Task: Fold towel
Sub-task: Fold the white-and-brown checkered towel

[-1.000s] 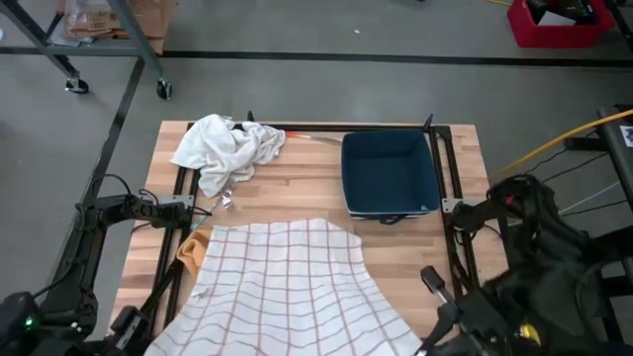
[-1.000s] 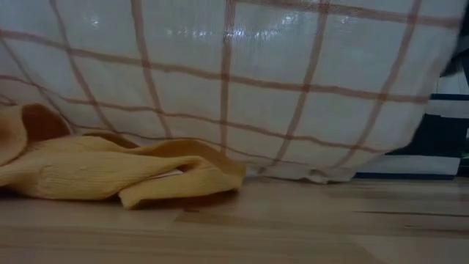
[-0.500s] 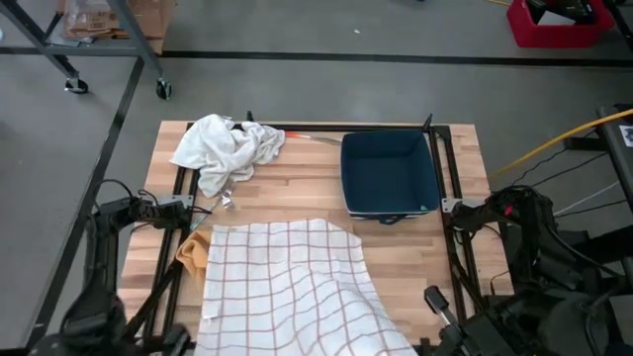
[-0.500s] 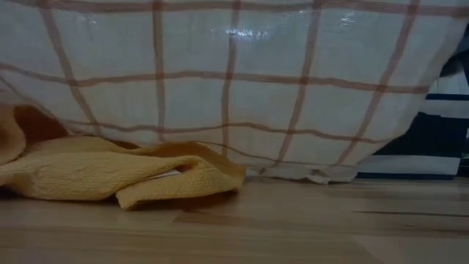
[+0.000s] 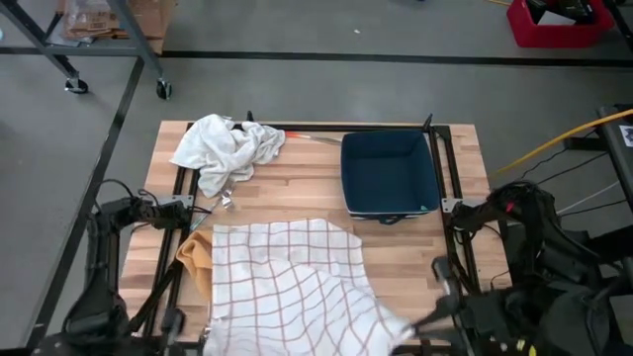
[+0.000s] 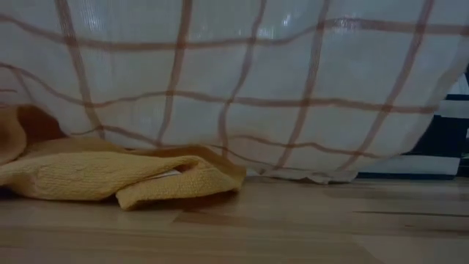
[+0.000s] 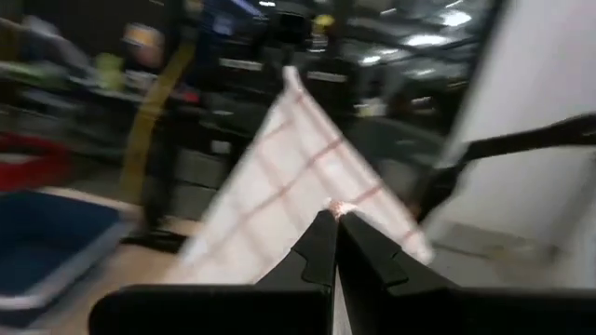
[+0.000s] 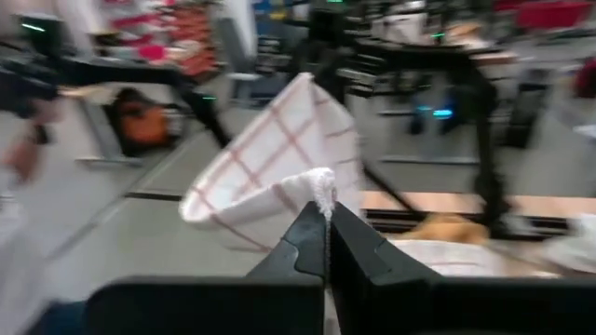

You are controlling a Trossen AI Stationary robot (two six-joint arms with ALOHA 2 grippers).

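Towel [image 5: 287, 282], white w/ red checks, lies across the near half of the table [image 5: 307, 188], its far edge flat on the wood and its near edge lifted off the front. Going left to right in the high view: white rag [image 5: 226, 148] bunched at the far left corner, yellow cloth [image 5: 195, 259] partly under the towel's left edge, then the towel, then a blue bin [image 5: 389, 176] at the far right.

Left gripper [image 7: 335, 216] is clenched on one near corner, the cloth rising as a point past its fingers. Right gripper [image 8: 324, 212] is clamped on the other near corner, same way. Both sit at the table's front edge, one per side, so neither is nearer; the far edge lies straight ahead of both.

Low view shows the towel hanging like a curtain, bottom resting on the wood, touching the yellow cloth.

Judgement: the fold turns on carrying both near corners forward, away from the robot, onto the far edge. The fold line would run left-right, so both arms need to travel evenly. Risk: the yellow cloth gets dragged along.
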